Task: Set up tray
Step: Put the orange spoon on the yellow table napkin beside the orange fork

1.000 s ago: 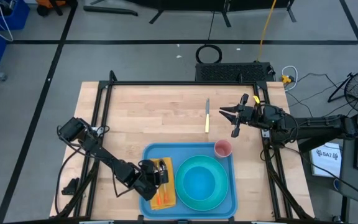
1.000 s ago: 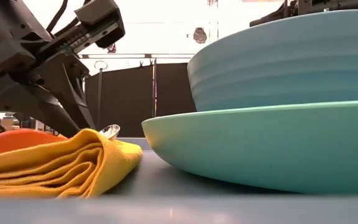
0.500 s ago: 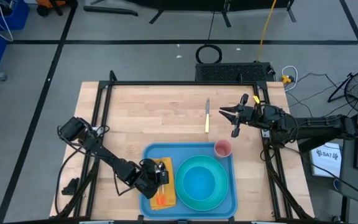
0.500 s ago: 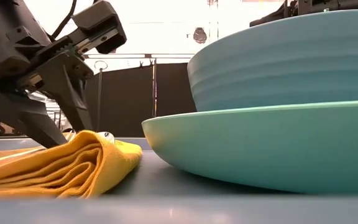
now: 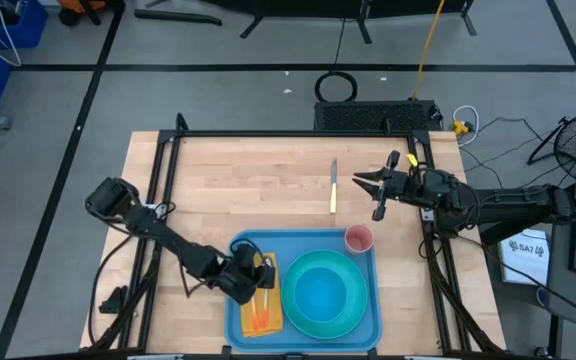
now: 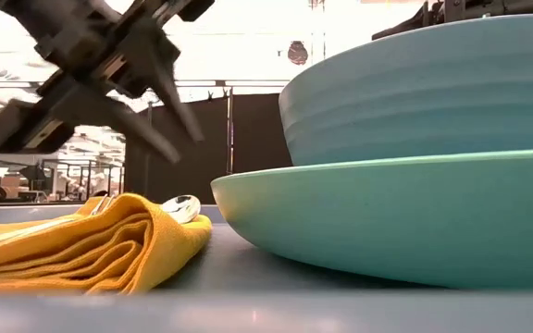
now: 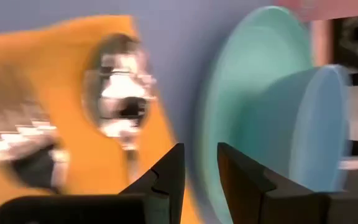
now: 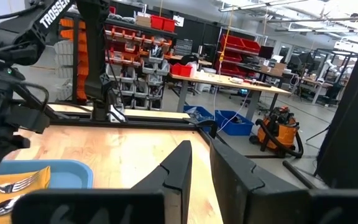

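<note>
Left gripper (image 5: 258, 272) over the tray's left end

Your tray (image 5: 363, 322) sits at the table's near edge. The left gripper hangs empty, fingers slightly apart, above the yellow napkin (image 5: 262, 310) there. Right gripper (image 5: 368, 183), narrowly open, waits beyond the tray's far right corner.

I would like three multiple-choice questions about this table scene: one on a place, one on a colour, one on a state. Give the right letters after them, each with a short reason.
1. Where does the knife lie?
A. on the bare table beyond the tray
B. on the napkin
C. in the bowl

2. What colour is the napkin?
A. white
B. yellow
C. green

3. How is the left gripper?
A. shut on the cup
B. open, holding nothing
C. shut on the knife

Answers:
1. A: the high view shows it on the wood, apart from the tray.
2. B: it is yellow in the high and low views.
3. B: the left wrist view shows a gap between its fingers, with nothing in it, over the napkin.
</note>
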Controlling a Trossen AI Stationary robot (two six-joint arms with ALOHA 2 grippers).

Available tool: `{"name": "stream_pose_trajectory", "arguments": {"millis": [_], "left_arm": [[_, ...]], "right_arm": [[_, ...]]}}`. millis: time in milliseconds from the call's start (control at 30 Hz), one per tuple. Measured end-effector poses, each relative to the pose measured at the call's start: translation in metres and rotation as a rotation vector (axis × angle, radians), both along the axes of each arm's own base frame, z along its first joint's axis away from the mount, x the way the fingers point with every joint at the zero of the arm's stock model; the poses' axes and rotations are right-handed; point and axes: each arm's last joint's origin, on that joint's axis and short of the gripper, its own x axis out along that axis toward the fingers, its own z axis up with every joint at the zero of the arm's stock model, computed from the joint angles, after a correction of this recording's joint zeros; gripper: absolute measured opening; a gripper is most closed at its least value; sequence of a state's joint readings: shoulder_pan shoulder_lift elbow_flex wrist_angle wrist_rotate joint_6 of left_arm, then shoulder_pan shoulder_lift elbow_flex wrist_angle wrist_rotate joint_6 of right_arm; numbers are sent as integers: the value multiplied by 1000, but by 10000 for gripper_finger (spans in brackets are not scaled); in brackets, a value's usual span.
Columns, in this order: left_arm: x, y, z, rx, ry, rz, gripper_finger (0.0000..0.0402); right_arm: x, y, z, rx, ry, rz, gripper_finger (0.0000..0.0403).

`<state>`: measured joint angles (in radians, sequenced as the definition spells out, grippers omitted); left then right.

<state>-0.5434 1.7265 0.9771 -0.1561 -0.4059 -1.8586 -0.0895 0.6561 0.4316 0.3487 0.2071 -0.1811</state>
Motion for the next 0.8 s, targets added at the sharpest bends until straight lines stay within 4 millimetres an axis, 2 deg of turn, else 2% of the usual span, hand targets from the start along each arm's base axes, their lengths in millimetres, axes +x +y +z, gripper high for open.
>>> {"name": "stream_pose_trajectory", "arguments": {"millis": [267,533,800], "left_arm": [[3,18,-4,37,99,-61,97],[19,37,-3,90,52,-104,97],[21,37,-17,53,108,-146,97]], "right_arm": [[0,0,0,-7,-1,-4,50],[0,0,1,-7,-5,-5,50],[0,0,1,-4,-6,-5,50]]}}
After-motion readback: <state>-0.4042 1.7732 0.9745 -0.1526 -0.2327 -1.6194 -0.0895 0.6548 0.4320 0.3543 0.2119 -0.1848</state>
